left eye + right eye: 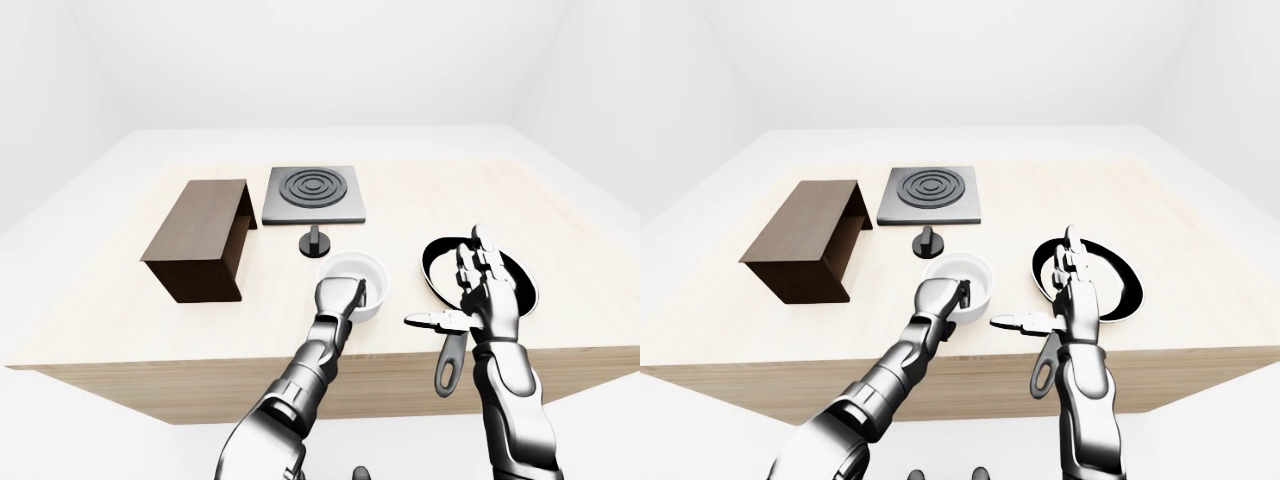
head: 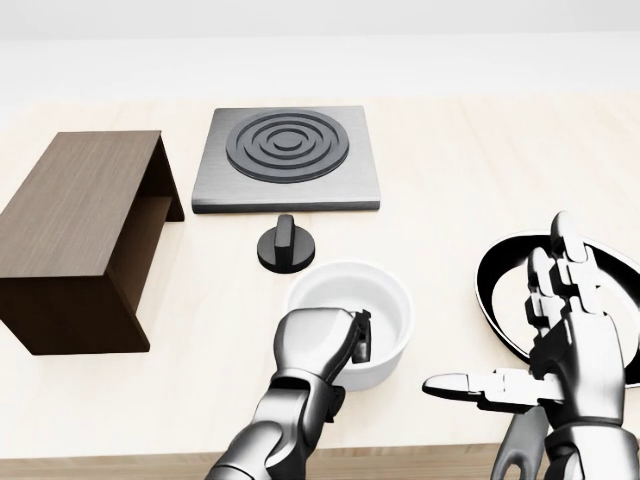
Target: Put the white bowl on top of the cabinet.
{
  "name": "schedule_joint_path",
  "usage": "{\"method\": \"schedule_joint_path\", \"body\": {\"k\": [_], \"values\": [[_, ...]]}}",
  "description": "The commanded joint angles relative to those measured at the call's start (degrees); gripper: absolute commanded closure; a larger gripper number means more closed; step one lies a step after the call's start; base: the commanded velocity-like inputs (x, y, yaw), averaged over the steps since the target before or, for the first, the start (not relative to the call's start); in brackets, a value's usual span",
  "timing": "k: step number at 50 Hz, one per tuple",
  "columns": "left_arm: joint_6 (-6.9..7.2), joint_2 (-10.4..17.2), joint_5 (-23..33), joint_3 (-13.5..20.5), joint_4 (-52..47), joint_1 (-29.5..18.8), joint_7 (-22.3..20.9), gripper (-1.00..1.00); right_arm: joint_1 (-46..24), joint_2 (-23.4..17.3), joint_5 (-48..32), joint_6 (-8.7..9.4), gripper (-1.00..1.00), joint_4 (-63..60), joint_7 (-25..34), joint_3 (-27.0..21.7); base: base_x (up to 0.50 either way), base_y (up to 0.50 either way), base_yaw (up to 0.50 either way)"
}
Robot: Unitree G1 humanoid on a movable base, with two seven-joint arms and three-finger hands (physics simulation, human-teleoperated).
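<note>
While my left hand (image 2: 318,345) sits at the near-left edge of the white bowl (image 2: 375,312), its fingers (image 2: 357,333) are curled over the rim, dark tips down inside the bowl and knuckles outside, so it is pinching the bowl's near wall. Bowl rests on the pale wooden table (image 2: 470,170), near the table's close edge and about mid-width. Whether the bowl's base is lifted off the wood at all, I cannot tell. Just beyond the bowl, toward the far side, stands a small black knob (image 2: 286,246), close to the bowl's far rim but apart from it. Farther still lies the grey square hotplate (image 2: 288,160) with dark concentric rings. Off to the left is the dark brown cabinet (image 2: 82,232), a long box with its open side facing right toward the hotplate; its top is bare wood. Cabinet and bowl are well apart, with bare table between. My right hand (image 2: 560,345) is up above the table's near-right part, fingers spread and pointing away, thumb stuck out to the left, gripping nothing. Behind that hand lies a black frying pan (image 1: 437,262) with a pale inside, right of the bowl; its dark handle (image 1: 448,365) reaches over the near edge of the table.
</note>
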Motion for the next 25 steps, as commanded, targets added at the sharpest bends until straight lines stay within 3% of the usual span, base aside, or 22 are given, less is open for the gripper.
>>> {"method": "schedule_joint_path", "body": {"k": [1,9,25], "values": [[0.00,-0.48,-1.57,0.57,2.82,1.26,1.48,1.00,0.13,0.00,0.31,0.00,-1.00,-0.49,0.16,-0.13,0.00,0.00,0.00],[0.00,-0.30,-1.57,0.54,2.53,1.07,1.12,1.00,0.95,0.28,0.15,0.00,-1.00,-1.82,0.39,0.11,0.00,0.00,0.00],[0.00,2.14,5.05,-0.21,-10.96,2.43,-9.60,1.00,1.71,0.69,-0.33,0.00,-1.00,-2.46,0.86,0.47,0.00,0.00,0.00]]}}
